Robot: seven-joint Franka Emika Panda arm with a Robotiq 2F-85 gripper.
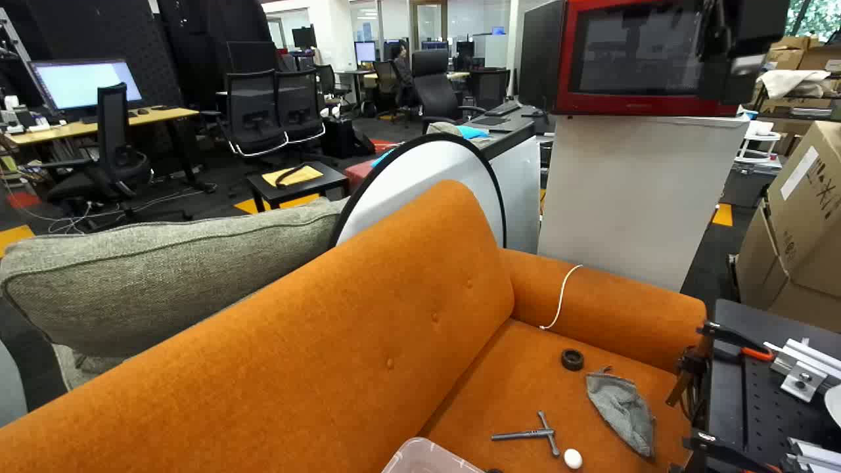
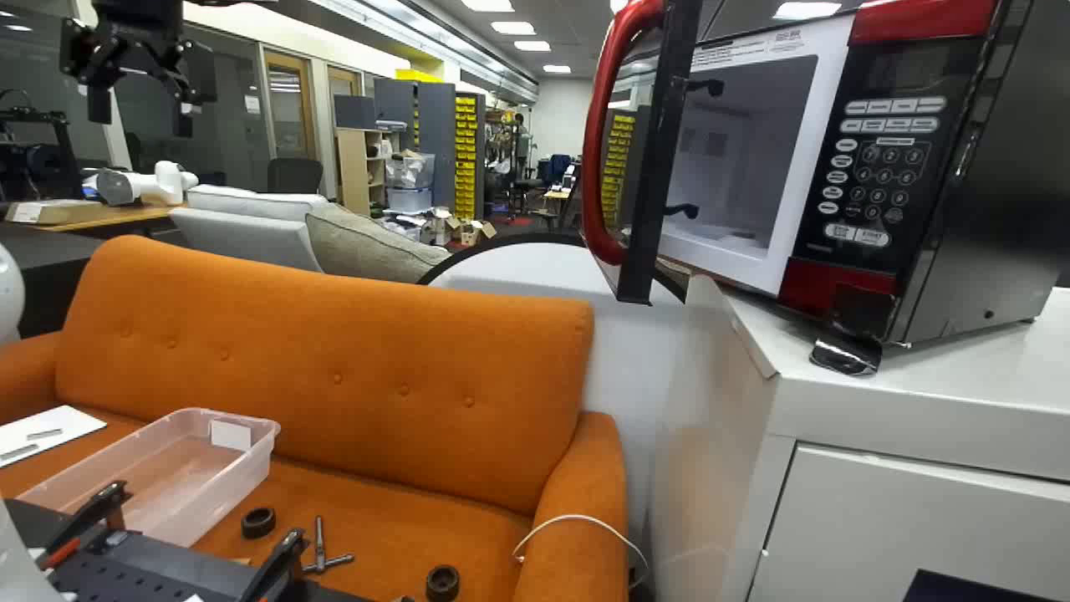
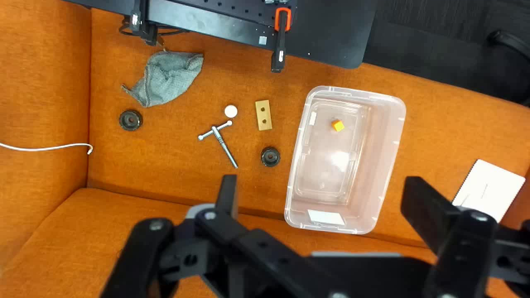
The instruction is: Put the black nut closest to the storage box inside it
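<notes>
The black nut closest to the storage box (image 3: 270, 157) lies on the orange sofa seat just left of the box in the wrist view. It also shows in an exterior view (image 2: 258, 522); elsewhere only a sliver shows at the frame edge (image 1: 494, 470). The storage box (image 3: 385, 153) is a clear, pale, open-topped container, also in both exterior views (image 2: 242, 477) (image 1: 427, 456). A yellow cube (image 3: 338, 125) lies inside it. A second black nut (image 3: 130, 120) lies farther left. My gripper (image 3: 321, 179) is open and empty, high above the seat, also in an exterior view (image 2: 140, 109).
Between the nuts lie a metal T-shaped tool (image 3: 221, 142), a white round piece (image 3: 231, 111) and a wooden block (image 3: 263, 115). A grey cloth (image 3: 167, 76) and a notebook (image 3: 488, 188) also lie there. A black table with clamps (image 3: 323, 37) borders the seat. The microwave door (image 2: 644, 150) stands open.
</notes>
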